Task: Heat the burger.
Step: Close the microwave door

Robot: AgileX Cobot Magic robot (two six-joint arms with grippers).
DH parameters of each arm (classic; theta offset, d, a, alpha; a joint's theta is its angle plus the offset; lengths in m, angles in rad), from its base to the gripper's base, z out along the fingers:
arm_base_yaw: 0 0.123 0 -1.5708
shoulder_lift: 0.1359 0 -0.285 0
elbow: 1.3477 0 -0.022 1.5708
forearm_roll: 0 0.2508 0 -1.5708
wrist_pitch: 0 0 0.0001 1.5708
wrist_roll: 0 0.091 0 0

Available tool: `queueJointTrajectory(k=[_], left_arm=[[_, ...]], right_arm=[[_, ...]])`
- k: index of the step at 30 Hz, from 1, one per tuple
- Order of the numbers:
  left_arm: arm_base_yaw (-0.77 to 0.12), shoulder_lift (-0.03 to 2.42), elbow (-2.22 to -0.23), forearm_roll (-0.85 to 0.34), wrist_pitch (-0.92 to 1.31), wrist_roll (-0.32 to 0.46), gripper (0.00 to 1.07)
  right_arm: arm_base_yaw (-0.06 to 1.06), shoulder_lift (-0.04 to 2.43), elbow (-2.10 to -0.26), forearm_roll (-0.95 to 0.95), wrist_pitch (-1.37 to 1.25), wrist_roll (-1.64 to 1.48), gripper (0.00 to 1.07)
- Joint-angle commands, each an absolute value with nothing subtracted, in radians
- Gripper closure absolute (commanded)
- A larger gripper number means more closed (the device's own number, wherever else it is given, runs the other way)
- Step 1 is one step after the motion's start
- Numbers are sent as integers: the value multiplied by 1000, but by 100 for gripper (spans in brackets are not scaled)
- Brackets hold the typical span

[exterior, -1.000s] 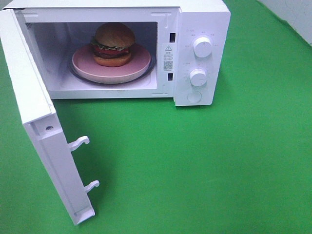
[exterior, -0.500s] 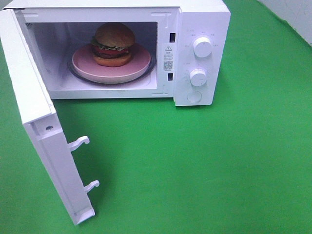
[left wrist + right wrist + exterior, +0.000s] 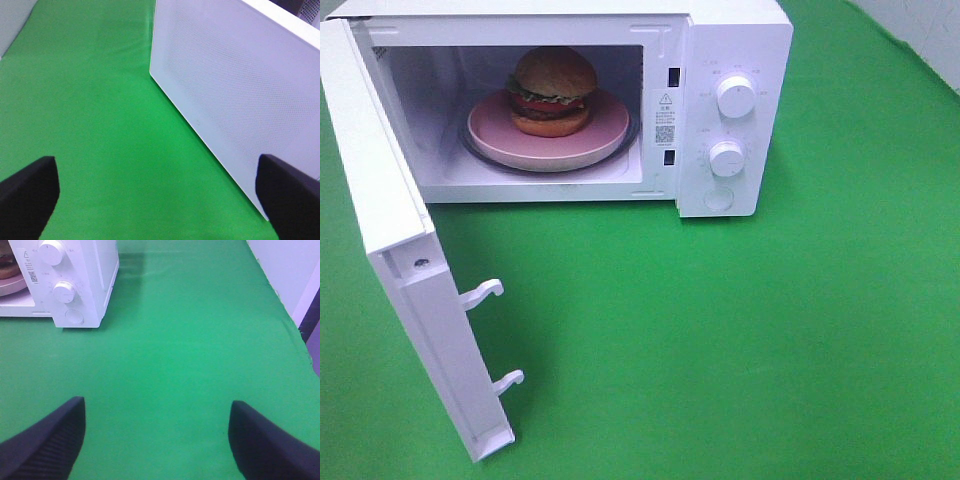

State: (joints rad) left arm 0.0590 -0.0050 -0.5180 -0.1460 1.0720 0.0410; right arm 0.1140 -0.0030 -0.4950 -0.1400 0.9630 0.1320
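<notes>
Nothing has shifted since a second ago: the scene lies just as it did. The burger (image 3: 554, 90) sits on a pink plate (image 3: 605, 135) inside the white microwave (image 3: 735, 30), which stands at the far side of the green cloth (image 3: 770, 340). The plate rests in the middle of the cavity, with the burger toward its far half, upright, bun on top. The door (image 3: 380, 180) is swung wide open to the left and reaches toward the near edge, its two latch hooks (image 3: 485, 292) pointing right. On the control panel to the right of the cavity are an upper knob (image 3: 735, 97), a lower knob (image 3: 726, 158) and a round button (image 3: 718, 198) beneath them.

Neither arm appears in the high view. The left gripper (image 3: 157, 192) hangs over the cloth just beside the door's outer face, fingers spread wide with nothing between them. The right gripper (image 3: 157, 432) hangs over bare cloth, near and to the right of the control panel, well apart from it, its fingers likewise wide apart and empty.
</notes>
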Motion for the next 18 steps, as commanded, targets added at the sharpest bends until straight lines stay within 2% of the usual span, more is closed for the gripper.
queueJointTrajectory(k=[1,18], left_arm=[[56,-21,-514,-147,1066,41,7],[56,-21,-514,-147,1066,41,7]], right_arm=[[106,-31,-495,-136,960,126,31],[106,-31,-495,-136,960,126,31]])
